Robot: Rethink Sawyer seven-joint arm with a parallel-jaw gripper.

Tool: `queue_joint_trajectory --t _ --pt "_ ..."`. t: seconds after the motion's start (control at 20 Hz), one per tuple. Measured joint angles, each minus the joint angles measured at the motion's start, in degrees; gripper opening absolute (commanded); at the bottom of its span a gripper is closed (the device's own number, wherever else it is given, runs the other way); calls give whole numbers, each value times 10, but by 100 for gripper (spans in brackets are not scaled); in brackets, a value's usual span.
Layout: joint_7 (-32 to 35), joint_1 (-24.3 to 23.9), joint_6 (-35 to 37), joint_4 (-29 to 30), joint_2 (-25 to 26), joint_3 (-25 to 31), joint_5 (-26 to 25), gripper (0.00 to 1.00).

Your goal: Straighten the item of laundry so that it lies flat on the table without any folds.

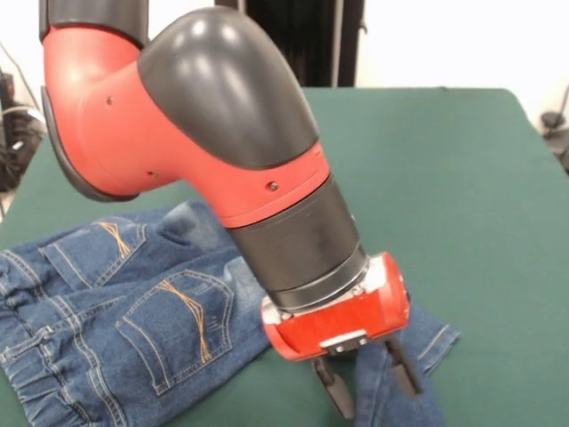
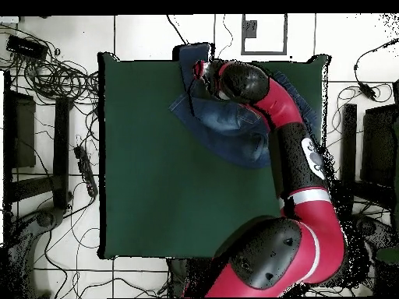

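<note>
Small blue denim jeans point(image 1: 133, 311) lie on the dark green, felt-like desk point(image 1: 462, 178), bunched near one edge, not flat. Their gathered elastic waistband is crinkled, and two back pockets show curved orange stitching over faded pale patches. One leg stretches out to the side, its hemmed cuff lying beside the claw point(image 1: 366, 381). The arm point(image 1: 204, 133) is smooth and rounded, glossy red shell with black joints, ending in a boxy red wrist. The claw's two thin black fingers point(image 1: 333, 391) point down, spread apart, straddling the denim leg, nothing clamped between them. In the overhead view the jeans sit by the desk's edge, partly hidden under the arm.
</note>
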Motion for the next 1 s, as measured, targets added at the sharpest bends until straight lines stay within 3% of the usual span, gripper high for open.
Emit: queue_joint_trajectory --t 1.0 --pt "0 0 19 39 -16 31 -38 100"
